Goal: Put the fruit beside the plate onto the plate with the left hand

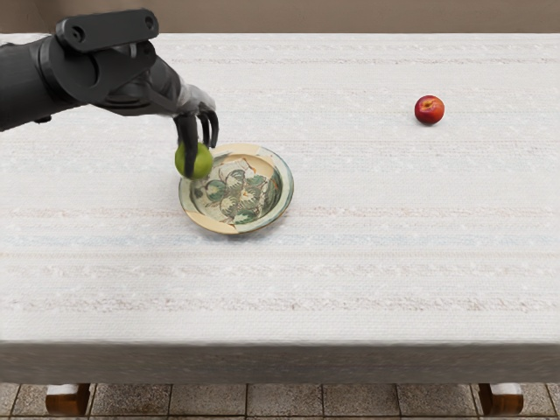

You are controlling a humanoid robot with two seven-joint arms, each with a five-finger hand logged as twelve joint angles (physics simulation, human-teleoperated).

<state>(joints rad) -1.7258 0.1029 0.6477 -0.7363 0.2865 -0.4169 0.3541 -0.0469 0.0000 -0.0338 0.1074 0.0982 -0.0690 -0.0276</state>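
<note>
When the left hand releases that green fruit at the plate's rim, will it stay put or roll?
The green fruit looks round and smooth, so probably rolls. Held over the left rim of the plate, it may roll inward or off onto the table. It seems firm: the left hand leaves no dent.

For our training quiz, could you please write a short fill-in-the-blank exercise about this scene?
1. The left hand grips a ____ fruit.
2. The fruit hangs at the plate's ____ edge.
3. A red fruit lies on the table, far to the plate's ____.
Missing: green; left; right.
</note>
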